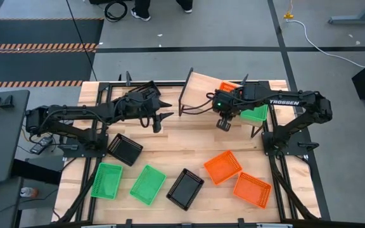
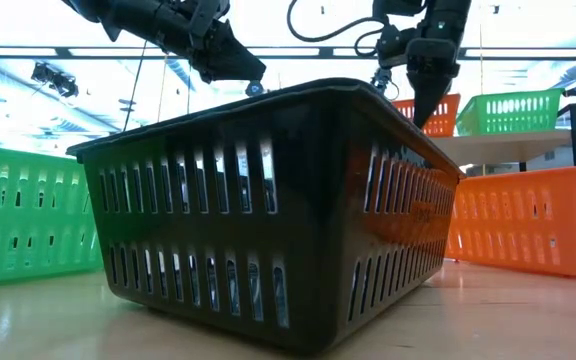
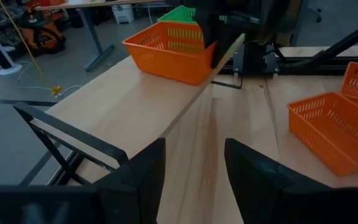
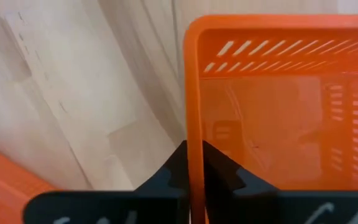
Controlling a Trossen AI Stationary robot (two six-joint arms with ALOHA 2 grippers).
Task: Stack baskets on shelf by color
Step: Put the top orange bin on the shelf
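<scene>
An orange basket (image 1: 229,87) sits on the light wooden shelf (image 1: 198,88) with a green basket (image 1: 256,114) beside it. My right gripper (image 4: 194,149) points steeply down at the shelf's near edge, shut on that orange basket (image 3: 169,46). My left gripper (image 3: 194,180) hangs open above the table to the shelf's left (image 1: 160,118), with nothing between its fingers. On the table's near half, resting on their bottoms, lie two green baskets (image 1: 106,180) (image 1: 147,184), two black ones (image 1: 124,149) (image 1: 185,189) and two orange ones (image 1: 222,166) (image 1: 252,189). My right gripper pinches one side wall of the orange basket at its upper rim (image 4: 194,106), one finger inside the basket and one outside. The fingers come from above, pointing steeply down. In the left wrist view the basket's bottom (image 3: 185,74) lies on the shelf.
The shelf's black metal legs (image 1: 184,104) stand on the slatted tabletop between the two arms. A black basket (image 2: 268,210) fills the low view close to the camera. Bare wood lies between the shelf and the row of baskets (image 1: 189,142).
</scene>
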